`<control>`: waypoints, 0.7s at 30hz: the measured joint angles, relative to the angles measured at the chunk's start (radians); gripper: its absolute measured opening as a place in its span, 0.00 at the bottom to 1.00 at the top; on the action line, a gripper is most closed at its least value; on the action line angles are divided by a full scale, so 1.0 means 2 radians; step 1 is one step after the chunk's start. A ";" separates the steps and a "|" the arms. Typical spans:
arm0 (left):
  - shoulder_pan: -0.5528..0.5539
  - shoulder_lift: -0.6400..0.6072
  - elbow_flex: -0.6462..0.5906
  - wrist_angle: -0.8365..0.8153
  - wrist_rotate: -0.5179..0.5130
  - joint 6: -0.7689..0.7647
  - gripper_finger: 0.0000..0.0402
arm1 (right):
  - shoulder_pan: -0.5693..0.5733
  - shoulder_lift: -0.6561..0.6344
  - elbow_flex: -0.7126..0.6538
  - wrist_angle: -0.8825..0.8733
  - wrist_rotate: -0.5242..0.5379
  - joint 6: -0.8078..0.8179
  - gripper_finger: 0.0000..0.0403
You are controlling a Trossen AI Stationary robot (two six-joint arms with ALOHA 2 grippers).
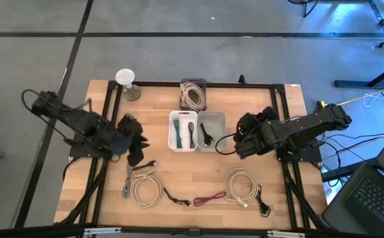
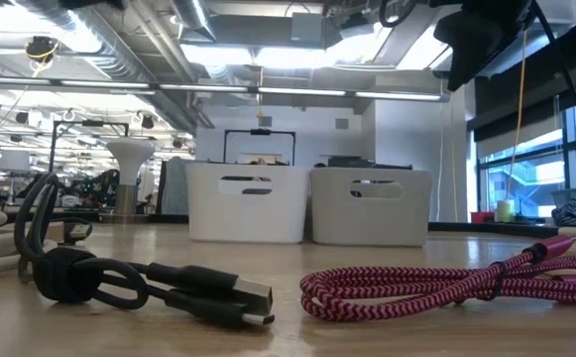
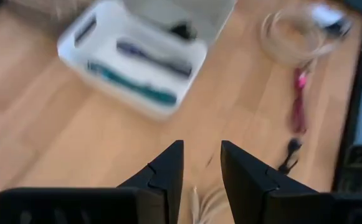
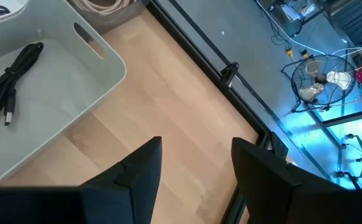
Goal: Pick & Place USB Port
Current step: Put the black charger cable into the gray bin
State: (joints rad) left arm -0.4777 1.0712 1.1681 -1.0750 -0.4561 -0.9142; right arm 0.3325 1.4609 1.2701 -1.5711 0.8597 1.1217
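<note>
Several USB cables lie loose on the near part of the wooden table: a white coil (image 1: 145, 188), a short black one (image 2: 149, 283), a red braided one (image 2: 416, 288) and another white coil (image 1: 241, 184). In the middle stand a white bin (image 1: 183, 130) holding a teal and a dark cable, and a grey bin (image 4: 50, 93) holding a black USB cable (image 4: 9, 78). My left gripper (image 3: 200, 155) hangs open above the table left of the bins, nothing between its fingertips. My right gripper (image 4: 196, 155) hangs open above bare wood just right of the grey bin.
A dark box with a coiled cable (image 1: 192, 94) stands behind the bins, and a white-topped stand (image 1: 127, 82) at the far left. A black frame (image 4: 230, 74) runs along the table's edges. Bare wood lies between the bins and the near cables.
</note>
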 joint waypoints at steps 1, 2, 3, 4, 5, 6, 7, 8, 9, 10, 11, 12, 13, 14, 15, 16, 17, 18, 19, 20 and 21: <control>-0.008 0.000 -0.015 0.000 -0.001 -0.013 0.24 | 0.000 0.000 0.000 0.000 0.000 0.000 0.49; -0.014 0.001 -0.029 0.000 -0.001 -0.019 0.24 | 0.000 0.000 0.000 0.000 0.000 0.000 0.49; -0.019 0.004 -0.043 0.000 -0.004 -0.020 0.24 | 0.000 0.000 0.000 0.000 0.000 0.000 0.49; -0.020 0.008 -0.058 0.001 -0.010 -0.021 0.24 | 0.000 0.000 0.000 0.000 0.000 0.000 0.49; -0.020 0.013 -0.072 0.001 -0.015 -0.021 0.24 | 0.000 0.000 0.000 0.000 0.000 0.000 0.49; -0.018 0.019 -0.086 0.001 -0.015 -0.021 0.24 | 0.000 0.000 0.000 0.000 0.000 0.000 0.49; -0.016 0.024 -0.099 0.001 -0.014 -0.019 0.24 | 0.000 0.000 0.000 0.000 0.000 0.000 0.49; -0.011 0.031 -0.110 0.004 -0.009 -0.016 0.24 | 0.000 0.000 0.000 0.000 0.000 0.000 0.49; -0.005 0.040 -0.120 0.005 0.001 -0.013 0.24 | 0.000 0.000 0.000 0.001 0.000 0.000 0.49; 0.001 0.050 -0.130 0.005 0.016 -0.011 0.24 | 0.000 0.000 0.000 0.001 0.000 0.000 0.49; 0.006 0.059 -0.138 0.004 0.031 -0.010 0.24 | 0.000 0.000 0.000 0.001 0.000 0.000 0.49; 0.011 0.069 -0.143 0.004 0.044 -0.009 0.24 | 0.000 0.000 0.000 0.002 0.000 0.000 0.49; 0.016 0.078 -0.148 0.006 0.058 -0.009 0.24 | 0.000 0.000 0.000 0.002 0.000 0.000 0.49; 0.021 0.089 -0.152 0.008 0.072 -0.006 0.24 | 0.000 0.000 0.000 0.002 0.000 0.000 0.49; 0.024 0.100 -0.156 0.012 0.085 0.000 0.24 | 0.000 0.000 0.000 0.002 0.001 0.000 0.49; 0.028 0.110 -0.159 0.019 0.098 0.009 0.24 | 0.000 0.000 0.000 0.004 0.001 0.000 0.49; 0.030 0.120 -0.161 0.031 0.109 0.021 0.24 | 0.000 0.000 0.000 0.004 0.001 0.000 0.49; 0.032 0.129 -0.164 0.046 0.121 0.035 0.24 | 0.000 0.000 0.000 0.004 0.001 0.000 0.49; 0.034 0.138 -0.167 0.061 0.133 0.051 0.24 | 0.000 0.000 0.000 0.004 0.001 0.000 0.49; 0.034 0.147 -0.169 0.077 0.145 0.064 0.24 | 0.000 0.000 0.000 0.005 0.001 0.000 0.49; 0.034 0.157 -0.170 0.095 0.156 0.076 0.24 | 0.000 0.000 0.000 0.006 0.001 0.000 0.49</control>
State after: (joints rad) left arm -0.4088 1.3847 0.8274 -0.8849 -0.1447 -0.7613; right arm 0.3328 1.4609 1.2701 -1.5597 0.8608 1.1211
